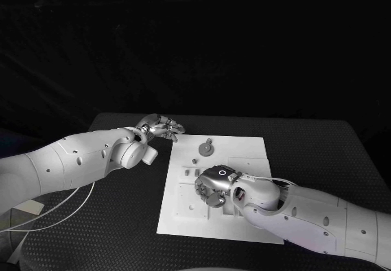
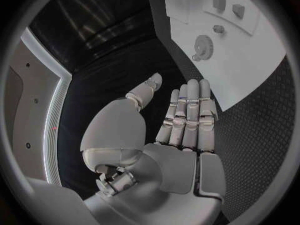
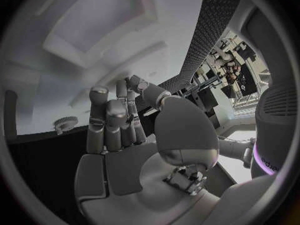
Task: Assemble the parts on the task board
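We judge the gear (image 1: 207,148) on the task board (image 1: 244,152) small, stiff, light; pinch its rim. Our left hand (image 1: 160,127) is released and our right hand (image 1: 213,182) is closed.

A white task board (image 1: 244,152) bearing grey parts (image 1: 207,148) is seen on a black, dot-textured table (image 1: 106,226), and silver hands (image 1: 213,183) are carried on white arms (image 1: 73,161).

right hand (image 1: 215,183) over task board (image 1: 244,148) middle — far end open
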